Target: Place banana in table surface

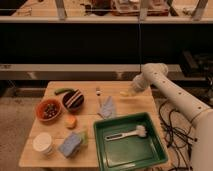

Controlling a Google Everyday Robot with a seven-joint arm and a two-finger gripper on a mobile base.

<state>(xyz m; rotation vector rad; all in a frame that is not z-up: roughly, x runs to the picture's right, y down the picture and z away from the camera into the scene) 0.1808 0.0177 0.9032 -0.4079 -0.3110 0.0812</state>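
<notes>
The light tan wooden table surface (90,124) fills the middle of the view. My white arm reaches in from the right, and its gripper (131,91) is low over the table's far right part. The gripper's own small pale yellow fingers show right at its tip, at or just above the planks. I cannot tell whether they are opening or closing, or whether they hold anything.
A green tray (150,152) with a white brush (127,134) stands at the front right. A grey cloth (107,107), a fork (98,92), a dark bowl (73,99), a green vegetable (63,90), a red bowl (49,110), an orange lump (70,121), a white cup (43,143) and a blue sponge (71,144) lie to the left.
</notes>
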